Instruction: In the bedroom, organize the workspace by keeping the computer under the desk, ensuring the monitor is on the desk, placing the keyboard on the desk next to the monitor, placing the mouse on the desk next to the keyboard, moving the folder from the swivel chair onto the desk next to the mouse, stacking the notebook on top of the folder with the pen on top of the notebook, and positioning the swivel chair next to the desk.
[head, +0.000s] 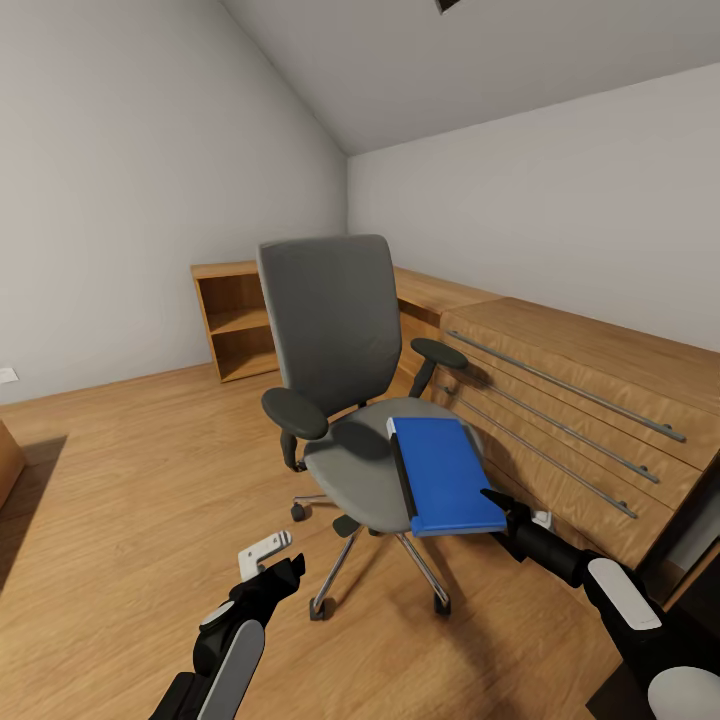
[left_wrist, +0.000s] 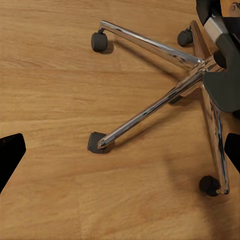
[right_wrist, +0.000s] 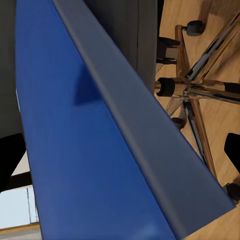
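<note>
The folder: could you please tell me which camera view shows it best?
The head view: the whole blue folder lies on the swivel chair. The right wrist view shows a close, cropped stretch; the left wrist view shows the chair's base.

Grey swivel chair (head: 335, 330) — matt woven cloth seat and back, black matt padded armrests, polished chrome base (left_wrist: 165, 97). Flat blue folder (head: 445, 472) — smooth, slight sheen. Floor (head: 130, 480) and long-handled cabinet (head: 590, 400) — satin wood grain, brushed-metal bars.

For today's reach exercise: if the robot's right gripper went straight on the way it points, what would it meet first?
Most likely the flat bright blue folder on the grey swivel chair: the right gripper sits at its near edge, pointing along it. Whether they already touch is unclear.
</note>
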